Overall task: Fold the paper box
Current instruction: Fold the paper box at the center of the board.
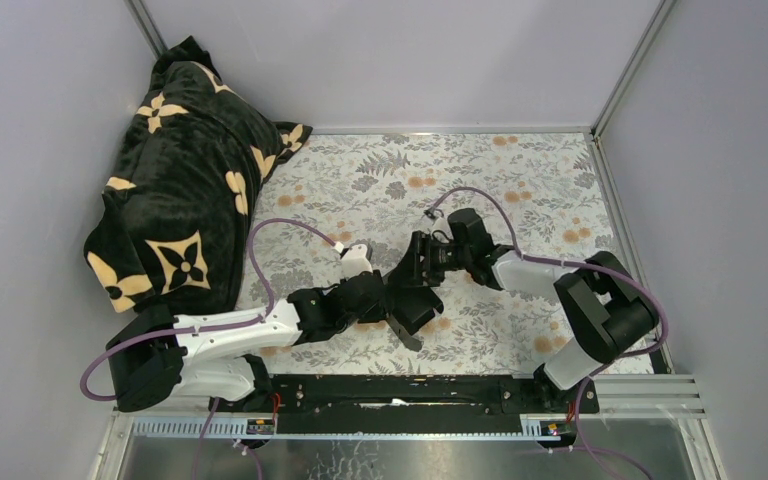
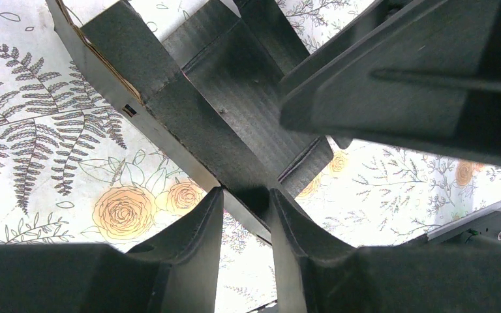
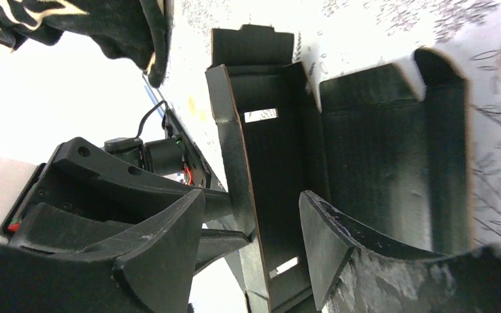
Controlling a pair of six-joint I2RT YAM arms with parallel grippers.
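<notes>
The paper box (image 1: 415, 318) is matte black card, partly folded, with its walls and flaps raised off the floral cloth at the table's middle. In the left wrist view my left gripper (image 2: 246, 199) is part open, with one edge of the box (image 2: 228, 98) between its fingers. My right gripper (image 1: 422, 265) comes in from the right just above the box. In the right wrist view the right gripper (image 3: 251, 193) is open, its fingers either side of an upright slotted wall of the box (image 3: 378, 150) with a gap on each side. The left gripper's fingers (image 3: 231, 222) meet that wall from the left.
A black plush blanket with cream flowers (image 1: 185, 190) is heaped at the back left against the wall. Grey enclosure walls stand on three sides. The floral cloth (image 1: 520, 180) covers the table. A black rail (image 1: 410, 390) carries the arm bases along the near edge.
</notes>
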